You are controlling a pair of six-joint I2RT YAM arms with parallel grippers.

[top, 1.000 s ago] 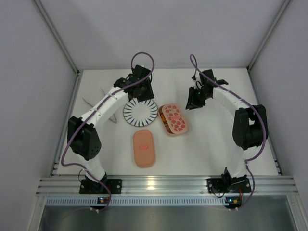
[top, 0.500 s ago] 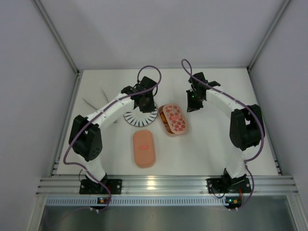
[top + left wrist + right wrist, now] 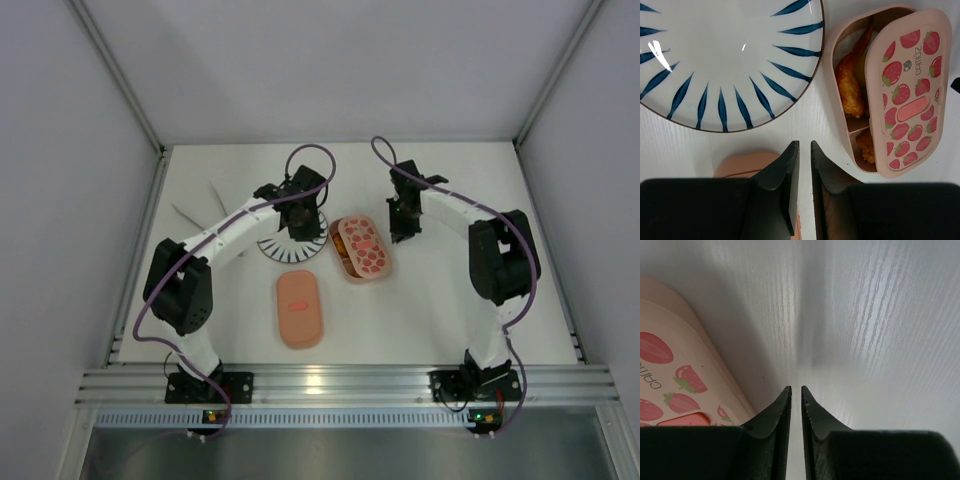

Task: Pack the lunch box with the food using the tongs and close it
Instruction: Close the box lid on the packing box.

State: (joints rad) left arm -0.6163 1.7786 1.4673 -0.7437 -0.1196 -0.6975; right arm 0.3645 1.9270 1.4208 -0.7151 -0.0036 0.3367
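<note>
The lunch box (image 3: 360,248) lies at mid-table, its strawberry lid (image 3: 910,90) askew over a pink tray (image 3: 836,60). Orange fried food (image 3: 849,90) shows in the tray's uncovered strip. A second pink closed box (image 3: 299,308) lies nearer the bases. The silvery tongs (image 3: 187,212) rest at the far left, partly hidden by the left arm. My left gripper (image 3: 804,145) hovers between plate and lunch box, its jaws drawn to a thin gap with nothing in them. My right gripper (image 3: 795,388) is low beside the box's right edge (image 3: 715,370), shut and empty.
A round white plate (image 3: 725,60) with dark blue radial stripes sits left of the lunch box, holding nothing. The pink box's end (image 3: 742,164) shows left of my left fingers. White walls close in the table on three sides.
Both grippers have closed down to a thin gap. The left gripper moved over the plate toward the bases; the right gripper swung in toward the box's right side.
</note>
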